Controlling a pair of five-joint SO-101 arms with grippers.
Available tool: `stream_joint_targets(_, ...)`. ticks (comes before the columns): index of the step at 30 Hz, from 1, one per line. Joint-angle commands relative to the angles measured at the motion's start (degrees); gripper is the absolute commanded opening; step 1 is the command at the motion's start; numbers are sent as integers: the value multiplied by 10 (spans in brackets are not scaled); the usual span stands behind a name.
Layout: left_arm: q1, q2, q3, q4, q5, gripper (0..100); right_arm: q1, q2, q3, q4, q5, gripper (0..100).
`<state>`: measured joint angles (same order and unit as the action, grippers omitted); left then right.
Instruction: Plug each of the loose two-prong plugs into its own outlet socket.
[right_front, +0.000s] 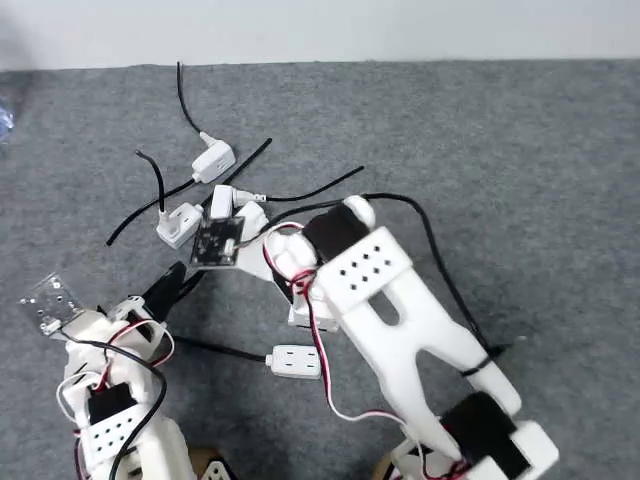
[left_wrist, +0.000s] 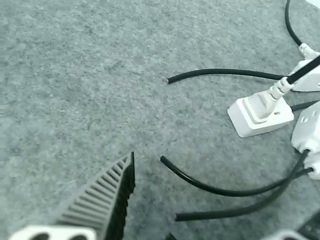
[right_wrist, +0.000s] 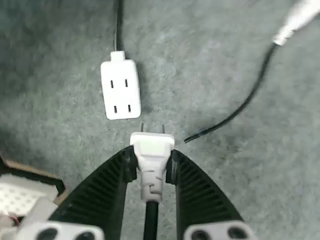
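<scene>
The right gripper (right_wrist: 150, 154), jaws clamped on a two-prong plug (right_wrist: 151, 144), faces an outlet socket (right_wrist: 120, 90); next, likely align prongs with slots and push.

Quick count: two arms (right_front: 400, 320) and, by my eye, five white socket blocks (right_front: 180, 225), four bunched far left, one near the middle. One loose plug (right_wrist: 151, 147). The black cords (left_wrist: 225, 192) are too tangled to count.

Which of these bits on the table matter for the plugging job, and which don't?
Job: plug in the right end effector; empty outlet socket ahead of it; outlet with plug inserted; another empty outlet.
Just there: grey mat; the arm's red wires.
</scene>
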<state>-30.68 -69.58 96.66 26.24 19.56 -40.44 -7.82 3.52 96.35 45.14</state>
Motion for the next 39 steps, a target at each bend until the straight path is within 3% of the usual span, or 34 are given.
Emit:
stream_joint_targets(1,-4,-4,-4,-15,-4,527,-6,0,2,2,42,8)
stream_joint_targets(7,-4,-4,-4,-15,-5,527,-23,-2,106,-70,62,8)
stream_joint_targets(13,-4,-4,-4,-15,-5,527,-67,-2,167,-120,17,8)
stream_joint_targets(39,-4,-4,-4,-15,-5,527,-44,4,203,-144,40,8)
